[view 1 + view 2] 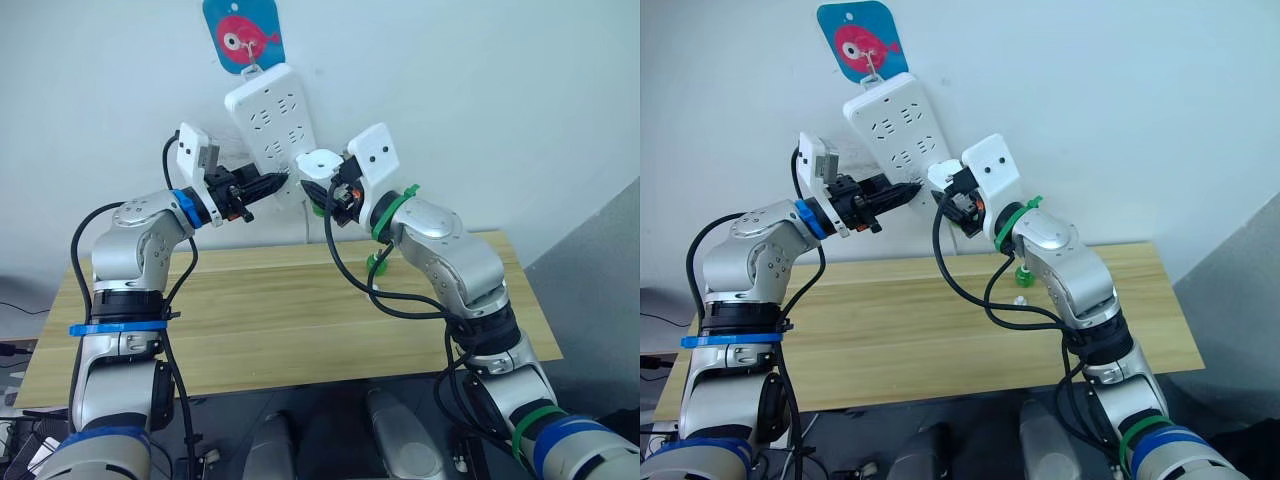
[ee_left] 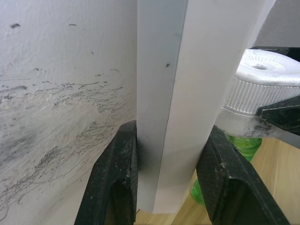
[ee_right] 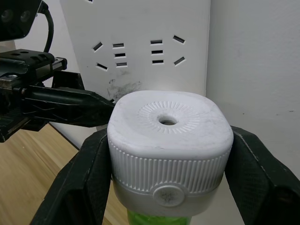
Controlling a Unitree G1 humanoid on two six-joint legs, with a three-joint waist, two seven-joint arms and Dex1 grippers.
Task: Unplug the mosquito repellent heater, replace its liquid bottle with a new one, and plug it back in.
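Mosquito repellent heater [image 3: 169, 145], a small rounded white plastic unit with a round top vent, sat between the two black fingers of the right gripper [image 3: 168, 183], which pinched it by its sides. A translucent green bottle [image 3: 157, 218] showed under it, so a bottle was fitted, but I could not tell if it was the new one. The heater was held close to the lower end of the long white plastic power strip [image 1: 272, 122] hanging on the wall. The left gripper [image 2: 171, 176] pinched this strip near its lower end, steadying it. I judged that the plugging back was in hand; whether the prongs were already in a socket was hidden. A small green object [image 1: 1025, 275] stood on the wooden table [image 1: 290, 330].
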